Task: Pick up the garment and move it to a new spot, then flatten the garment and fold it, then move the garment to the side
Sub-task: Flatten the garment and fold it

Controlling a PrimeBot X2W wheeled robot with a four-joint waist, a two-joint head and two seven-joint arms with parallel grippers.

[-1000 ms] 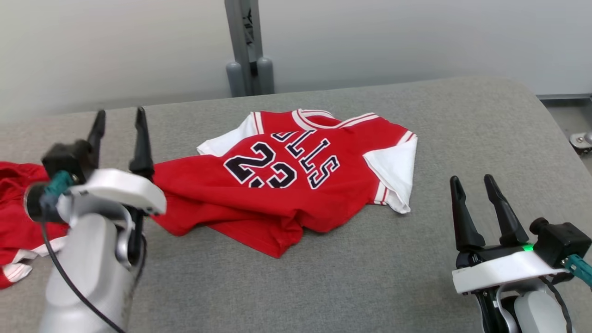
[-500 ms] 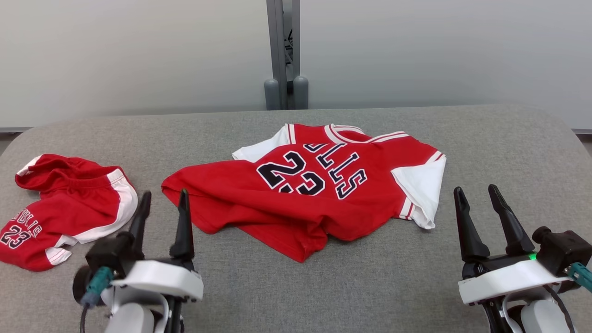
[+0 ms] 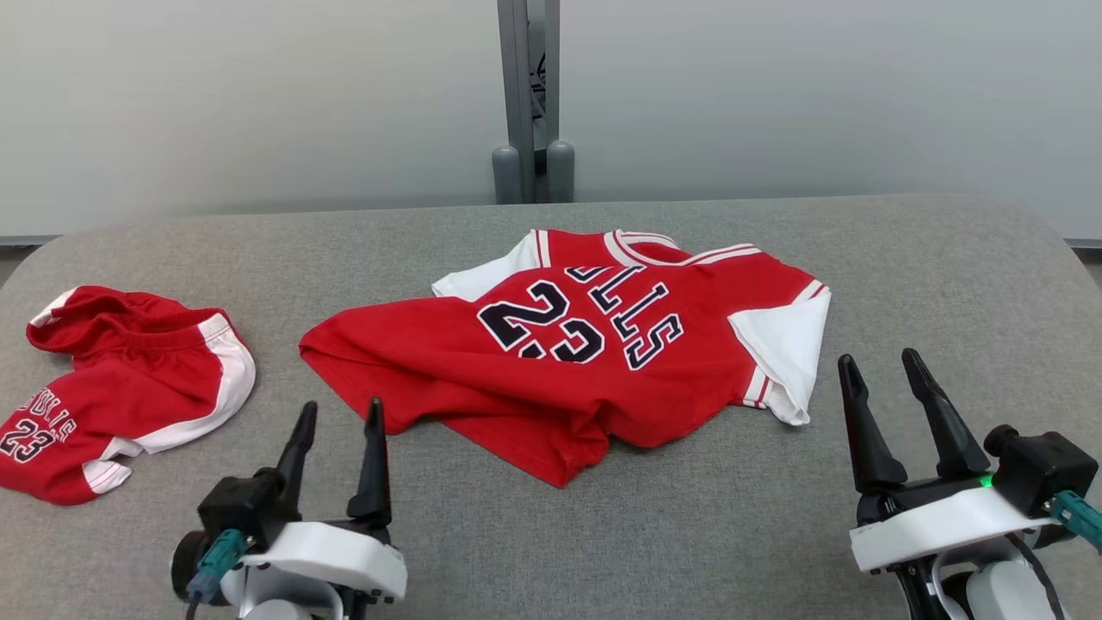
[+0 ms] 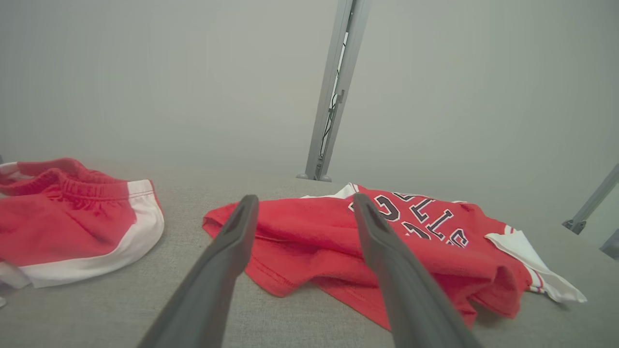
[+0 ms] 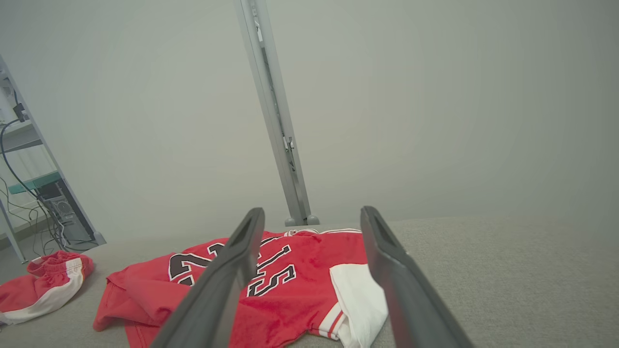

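Observation:
The garment, a red jersey (image 3: 568, 362) with white sleeves and a dark "23", lies crumpled and partly folded over itself in the middle of the grey cloth-covered table (image 3: 689, 534). My left gripper (image 3: 341, 405) hovers open near the front edge, just short of the jersey's left hem, with nothing between its fingers. The left wrist view looks past the left gripper (image 4: 305, 197) at the jersey (image 4: 309, 232). My right gripper (image 3: 878, 357) stands open and empty at the lower right, close to the white sleeve. In the right wrist view the jersey (image 5: 300, 285) lies beyond the right gripper (image 5: 312, 210).
Red shorts (image 3: 129, 379) with white trim lie bunched at the table's left end, also seen as shorts (image 4: 63, 217) in the left wrist view. A grey metal post (image 3: 527, 95) rises behind the far edge. Bare table surface runs along the front and right.
The head view swung to face the table squarely. My left gripper drew back from beside the jersey's left hem to the front edge, still open. The right gripper barely moved.

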